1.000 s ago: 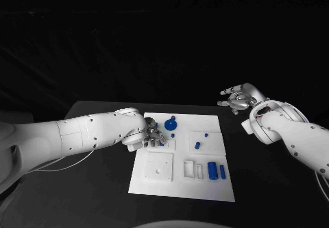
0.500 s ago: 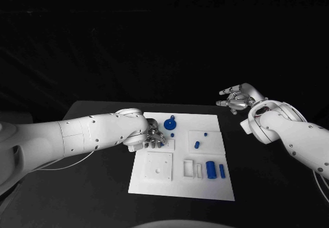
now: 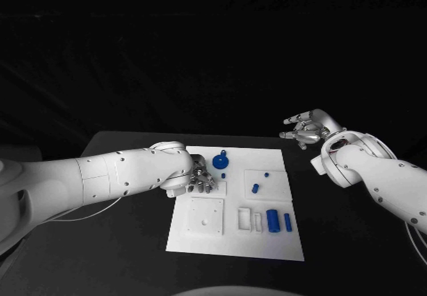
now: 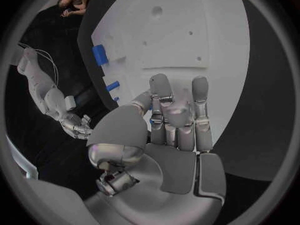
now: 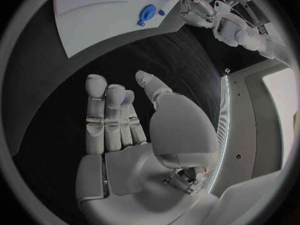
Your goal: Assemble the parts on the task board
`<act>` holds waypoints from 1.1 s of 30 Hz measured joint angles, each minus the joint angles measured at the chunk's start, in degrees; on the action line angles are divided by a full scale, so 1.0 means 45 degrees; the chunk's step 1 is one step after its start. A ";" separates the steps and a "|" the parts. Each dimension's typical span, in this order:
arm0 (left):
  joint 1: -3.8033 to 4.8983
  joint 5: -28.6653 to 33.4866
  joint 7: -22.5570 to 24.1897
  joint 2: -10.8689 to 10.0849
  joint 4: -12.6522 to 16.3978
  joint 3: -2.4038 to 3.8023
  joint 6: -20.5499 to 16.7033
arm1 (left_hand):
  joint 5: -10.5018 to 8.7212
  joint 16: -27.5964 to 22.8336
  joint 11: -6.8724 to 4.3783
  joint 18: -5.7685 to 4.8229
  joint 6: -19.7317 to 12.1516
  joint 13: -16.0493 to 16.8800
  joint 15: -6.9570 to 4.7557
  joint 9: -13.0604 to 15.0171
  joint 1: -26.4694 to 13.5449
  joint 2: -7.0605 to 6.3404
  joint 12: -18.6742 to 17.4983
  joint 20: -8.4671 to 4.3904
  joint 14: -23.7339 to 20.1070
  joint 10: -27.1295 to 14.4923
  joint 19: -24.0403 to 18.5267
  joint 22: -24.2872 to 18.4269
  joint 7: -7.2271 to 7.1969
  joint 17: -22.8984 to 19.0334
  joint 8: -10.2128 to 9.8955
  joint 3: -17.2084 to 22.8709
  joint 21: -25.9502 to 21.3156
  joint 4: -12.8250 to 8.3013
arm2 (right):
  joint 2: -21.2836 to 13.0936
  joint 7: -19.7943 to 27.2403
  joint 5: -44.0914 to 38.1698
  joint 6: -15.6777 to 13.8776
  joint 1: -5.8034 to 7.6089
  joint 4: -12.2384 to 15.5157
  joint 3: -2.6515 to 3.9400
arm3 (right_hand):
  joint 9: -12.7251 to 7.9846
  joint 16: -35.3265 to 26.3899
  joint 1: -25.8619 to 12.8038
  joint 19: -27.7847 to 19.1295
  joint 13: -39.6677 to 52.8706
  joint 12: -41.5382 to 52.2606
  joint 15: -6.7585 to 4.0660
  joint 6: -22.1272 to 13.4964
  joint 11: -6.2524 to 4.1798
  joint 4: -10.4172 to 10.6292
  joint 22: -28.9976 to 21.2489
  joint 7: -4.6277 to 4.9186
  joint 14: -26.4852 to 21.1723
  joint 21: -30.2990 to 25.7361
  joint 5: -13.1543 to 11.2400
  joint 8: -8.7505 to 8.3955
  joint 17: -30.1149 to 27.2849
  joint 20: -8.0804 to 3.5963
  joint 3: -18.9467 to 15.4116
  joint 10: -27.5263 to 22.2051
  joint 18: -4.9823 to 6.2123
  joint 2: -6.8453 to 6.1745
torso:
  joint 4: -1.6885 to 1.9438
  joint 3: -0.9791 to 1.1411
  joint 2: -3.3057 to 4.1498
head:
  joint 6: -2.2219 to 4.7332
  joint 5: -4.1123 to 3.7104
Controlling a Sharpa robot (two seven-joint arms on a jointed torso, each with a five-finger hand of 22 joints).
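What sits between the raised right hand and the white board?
Nothing. In the head view the right hand hangs past the task board's far right corner, with bare black table between. The right wrist view shows the same bare stretch.

Task board (image 3: pixel 233 240) mid-table, left hand (image 3: pixel 197 180) over its left edge, right hand (image 3: pixel 307 128) beyond its right.

Black table (image 3: pixel 124 246), dark backdrop behind

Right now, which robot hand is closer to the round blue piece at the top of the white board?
The left hand. It hovers over the task board, just beside the round blue piece. The right hand hangs off the board, farther away.
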 measured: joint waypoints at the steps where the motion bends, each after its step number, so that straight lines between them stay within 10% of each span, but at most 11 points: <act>1: -0.0001 -0.0003 0.0002 -0.0007 -0.0001 0.0000 0.0000 | -0.0036 0.0000 0.0000 0.0000 0.0012 -0.0007 0.0000 0.0000 0.0059 -0.0077 0.0000 0.0000 0.0000 0.0000 0.0000 0.0000 -0.0014 -0.0015 0.0000 -0.0107 -0.0047 0.0108 | -0.0003 0.0000 0.0000 0.0001 0.0000 0.0000 0.0000 | 0.0000 0.0000 0.0000 0.0000 0.0000 0.0000 0.0000 0.0000 0.0000 0.0000 0.0000 0.0000 0.0000 0.0000 0.0000 0.0000 0.0000 0.0000 0.0000 0.0000 0.0001 0.0000 | 0.0000 0.0001 0.0000 | 0.0000 -0.0006; 8: -0.0021 -0.0046 -0.0013 -0.0140 -0.0024 -0.0020 -0.0015 | -0.1202 0.0000 0.0001 0.0000 -0.0025 -0.0044 0.0001 -0.0015 -0.0243 -0.1059 0.0000 0.0000 0.0000 -0.0001 0.0000 -0.0001 -0.0113 -0.0045 0.0003 -0.0737 -0.0116 0.0946 | -0.0020 0.0003 0.0004 0.0001 -0.0017 -0.0005 0.0000 | 0.0000 0.0000 0.0000 0.0000 0.0001 0.0000 0.0000 0.0000 0.0001 0.0000 0.0000 0.0000 0.0000 0.0000 0.0000 0.0000 0.0000 0.0000 0.0000 0.0001 0.0001 0.0000 | 0.0004 -0.0007 -0.0001 | 0.0011 -0.0024; 14: -0.0043 -0.0062 -0.0031 -0.0235 0.0007 -0.0035 -0.0045 | -0.2143 -0.0059 0.0001 0.0000 0.0059 -0.0143 -0.0065 -0.0107 -0.0506 -0.3424 -0.0061 -0.0051 -0.0068 -0.0001 0.0051 0.0013 -0.0102 -0.0094 0.0003 -0.1349 -0.0164 0.3706 | -0.0025 0.0004 0.0008 0.0000 -0.0036 -0.0012 0.0000 | 0.0001 0.0000 0.0000 0.0000 -0.0009 0.0000 0.0000 0.0000 0.0001 0.0004 0.0000 0.0000 0.0000 -0.0062 0.0000 0.0000 0.0000 0.0000 -0.0004 0.0001 0.0000 0.0000 | 0.0006 -0.0015 0.0000 | 0.0044 -0.0034; 19: -0.0043 -0.0007 -0.0011 -0.0383 0.0170 -0.0031 -0.0151 | -0.2143 -0.0156 0.0002 0.0001 0.0059 -0.0247 -0.0065 -0.0198 0.0059 -0.3504 -0.0061 -0.0094 -0.0068 -0.0001 0.0094 0.0012 -0.0102 -0.0113 0.0002 -0.3543 -0.0191 0.4893 | -0.0026 0.0004 0.0015 -0.0006 -0.0053 -0.0027 0.0000 | 0.0000 0.0000 -0.0054 0.0000 -0.0010 0.0000 0.0000 -0.0001 0.0002 0.0078 0.0000 -0.0001 0.0000 -0.0074 0.0000 0.0000 0.0000 0.0000 0.0003 0.0001 0.0001 0.0054 | 0.0006 -0.0015 0.0000 | 0.0079 -0.0035; 28: 0.0150 0.0496 0.0096 -0.0875 0.0557 0.0048 -0.0489 | -0.2143 -0.0525 0.0002 0.0001 -0.0128 -0.0475 -0.0179 -0.0441 0.0059 -0.3504 -0.0419 -0.0126 -0.0183 -0.0001 0.0114 0.0019 0.0115 -0.0604 0.0002 -0.4045 -0.0387 0.4958 | -0.0028 0.0002 0.0035 -0.0011 -0.0112 -0.0062 0.0000 | 0.0000 0.0000 -0.0050 0.0000 -0.0010 0.0000 0.0000 -0.0063 0.0002 0.0108 0.0000 0.0021 0.0000 -0.0074 0.0000 0.0000 0.0000 0.0000 0.0035 0.0002 0.0001 0.0050 | 0.0000 -0.0032 0.0000 | 0.0123 -0.0067; 33: 0.0494 0.1119 0.0162 -0.1038 0.0422 0.0281 -0.0608 | -0.2136 -0.0919 0.0235 0.0001 -0.1561 -0.0596 -0.0051 -0.1226 0.0739 -0.3185 -0.0898 -0.0095 -0.0447 0.0002 -0.0008 -0.0032 0.0494 -0.1031 -0.0059 -0.3768 -0.0577 0.4825 | -0.0015 0.0001 0.0058 -0.0011 -0.0122 -0.0073 0.0000 | 0.0000 0.0000 -0.0050 0.0000 -0.0009 0.0000 0.0000 -0.0063 0.0002 0.0143 0.0000 0.0020 0.0000 -0.0074 -0.0001 0.0000 0.0000 0.0000 0.0000 0.0002 0.0002 0.0050 | 0.0002 -0.0017 0.0007 | 0.0194 -0.0061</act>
